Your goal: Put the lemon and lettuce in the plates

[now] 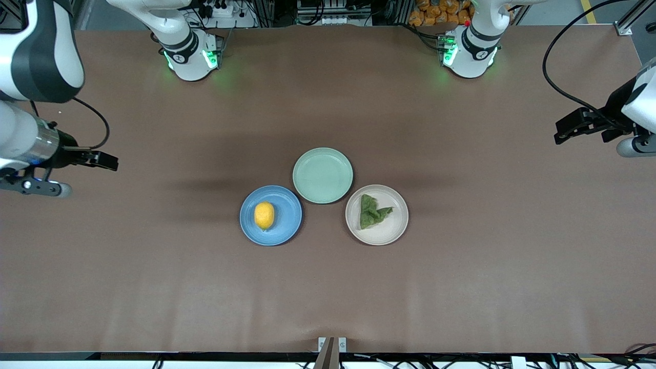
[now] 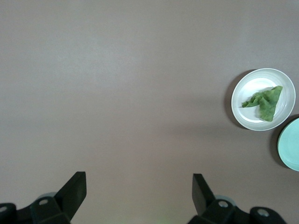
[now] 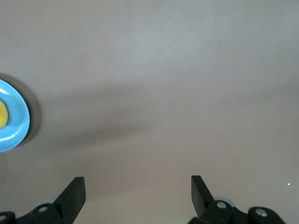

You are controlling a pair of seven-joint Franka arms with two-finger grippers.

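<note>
The yellow lemon (image 1: 264,215) lies in the blue plate (image 1: 284,233) near the table's middle; a sliver of that lemon (image 3: 2,114) on the blue plate (image 3: 16,123) shows in the right wrist view. The green lettuce (image 1: 372,211) rests in the beige-white plate (image 1: 392,233), and the lettuce (image 2: 265,102) on its plate (image 2: 247,88) shows in the left wrist view too. My left gripper (image 1: 564,130) hangs open and empty over the bare table at the left arm's end; its fingers (image 2: 74,189) stand wide apart. My right gripper (image 1: 105,160) is open and empty over the right arm's end.
A pale mint-green plate (image 1: 323,175) sits bare between the other two plates, a little farther from the front camera. The brown table (image 1: 154,287) stretches around the plates. Both arm bases stand along the table's edge farthest from the front camera.
</note>
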